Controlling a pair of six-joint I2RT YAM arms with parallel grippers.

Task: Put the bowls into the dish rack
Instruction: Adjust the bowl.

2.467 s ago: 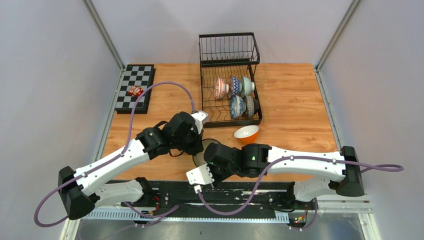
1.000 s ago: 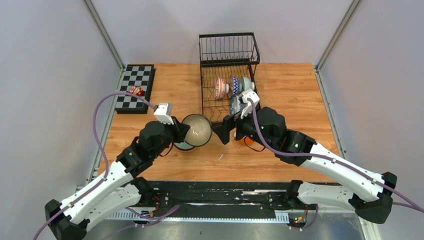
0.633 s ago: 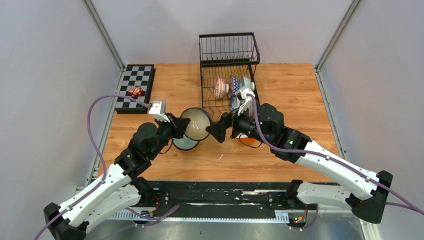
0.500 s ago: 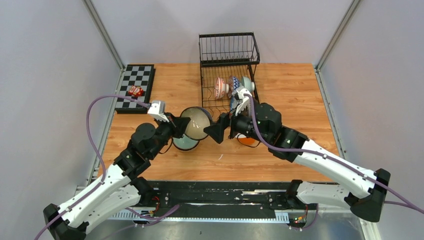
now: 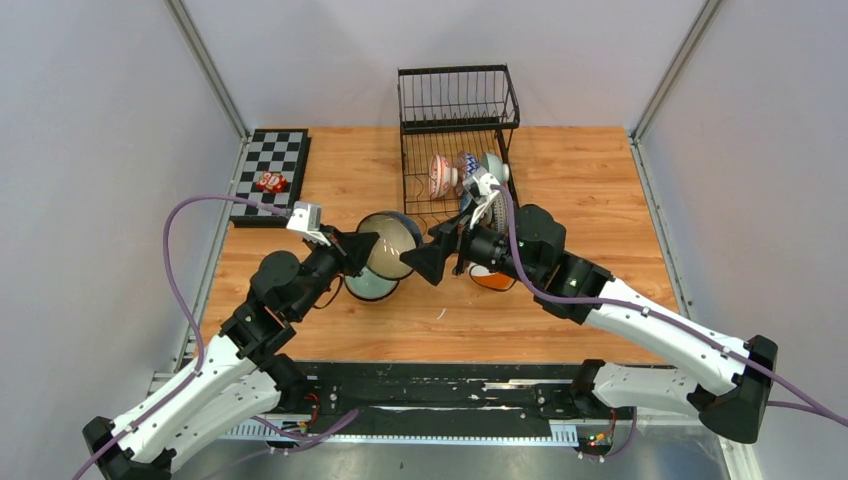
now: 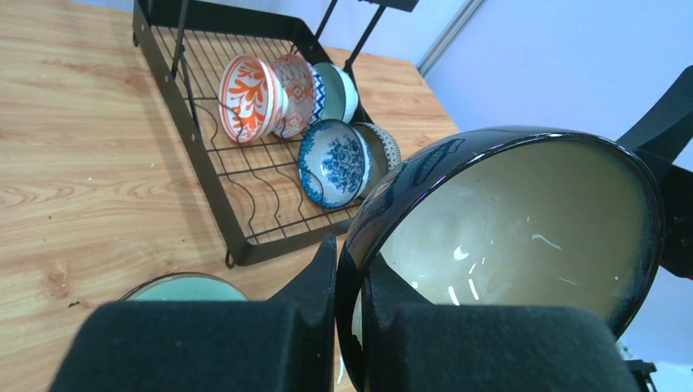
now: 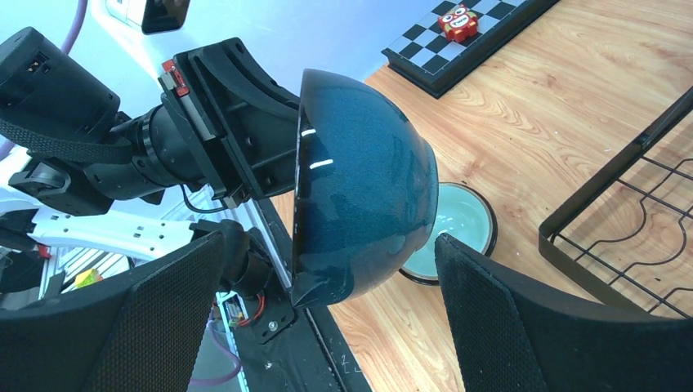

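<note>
From above, our left claw (image 5: pixel 357 248) pinches one cream, dark-rimmed ceramic bowl (image 5: pixel 392 245) on edge, just left of the wide-open right claw (image 5: pixel 428 250); one orange bowl (image 5: pixel 495 280) sits on the counter (image 5: pixel 600 200). In the left wrist view we count five bowls (image 6: pixel 331 163) in the black wire dish rack (image 6: pixel 278 245) beyond and one pale green bowl (image 6: pixel 184 286) below. In the right wrist view the held bowl's dark back faces the spread claw.

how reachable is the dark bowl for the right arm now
Probably yes: the right gripper is open right in front of the dark bowl, whose outside is bare; the left gripper pinches only its rim.
</note>
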